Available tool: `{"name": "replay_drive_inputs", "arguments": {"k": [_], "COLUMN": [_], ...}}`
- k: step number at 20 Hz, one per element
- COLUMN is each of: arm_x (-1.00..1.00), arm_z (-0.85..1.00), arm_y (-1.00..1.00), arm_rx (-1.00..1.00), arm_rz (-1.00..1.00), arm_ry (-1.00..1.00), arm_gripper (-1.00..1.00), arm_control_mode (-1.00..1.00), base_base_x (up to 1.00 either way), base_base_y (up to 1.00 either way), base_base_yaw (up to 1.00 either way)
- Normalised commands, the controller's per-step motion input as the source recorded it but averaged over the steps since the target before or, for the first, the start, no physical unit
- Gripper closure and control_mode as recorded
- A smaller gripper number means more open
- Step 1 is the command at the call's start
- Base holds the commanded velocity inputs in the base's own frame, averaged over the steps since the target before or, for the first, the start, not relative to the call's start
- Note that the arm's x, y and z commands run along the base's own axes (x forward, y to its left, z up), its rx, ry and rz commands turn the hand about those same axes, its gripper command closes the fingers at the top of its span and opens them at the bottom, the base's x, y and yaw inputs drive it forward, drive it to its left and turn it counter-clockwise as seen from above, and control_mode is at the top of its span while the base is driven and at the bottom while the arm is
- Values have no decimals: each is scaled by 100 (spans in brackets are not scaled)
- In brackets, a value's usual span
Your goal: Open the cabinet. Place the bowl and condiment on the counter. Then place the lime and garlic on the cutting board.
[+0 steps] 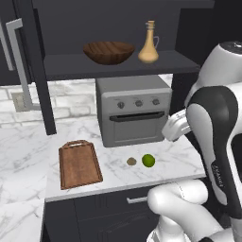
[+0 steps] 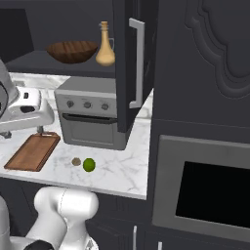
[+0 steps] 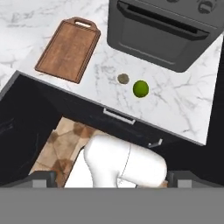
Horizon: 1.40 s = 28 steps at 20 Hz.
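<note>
The cabinet (image 1: pixel 118 65) stands open, its doors swung out to either side (image 2: pixel 128 63). On its dark shelf sit the brown wooden bowl (image 1: pixel 109 52) and, just right of it, the tan condiment bottle (image 1: pixel 149 45). Below, on the marble counter (image 1: pixel 28 146), lies the reddish cutting board (image 1: pixel 79 164), bare. The small beige garlic (image 1: pixel 131 161) and the green lime (image 1: pixel 148 160) rest side by side to the board's right, in front of the oven. My gripper (image 3: pixel 111 178) hangs high over the counter's front edge, looking down on lime (image 3: pixel 140 89) and garlic (image 3: pixel 123 78). It is open and holds nothing.
A grey toaster oven (image 1: pixel 134 111) stands at the back of the counter under the shelf. The right cabinet door with its silver handle (image 2: pixel 136 63) juts out over the counter. A tall dark unit with a built-in oven (image 2: pixel 210 195) walls the right side.
</note>
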Motion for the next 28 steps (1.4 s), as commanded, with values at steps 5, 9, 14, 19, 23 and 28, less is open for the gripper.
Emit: {"name": "replay_drive_inputs", "arguments": {"k": [5,9,14,19,23,28], "arm_x": [55,55,30,24,38,51], "arm_z": [-77,-44,-9,-46,-67,-65], "arm_y": [-14,-12,-26,-21,-5,0], "arm_rx": [0,0,5,6,3,0], "arm_rz": [-9,-10,-9,-5,-4,-4], "arm_ry": [-7,-3,3,5,9,10], "arm_gripper": [-100,-100,-100,-100,-100,-100], "arm_control_mode": [-100,-100,-100,-100,-100,-100], "base_base_x": [0,0,0,0,0,0], "base_base_y": [0,0,0,0,0,0], "base_base_yaw": [0,0,0,0,0,0]}}
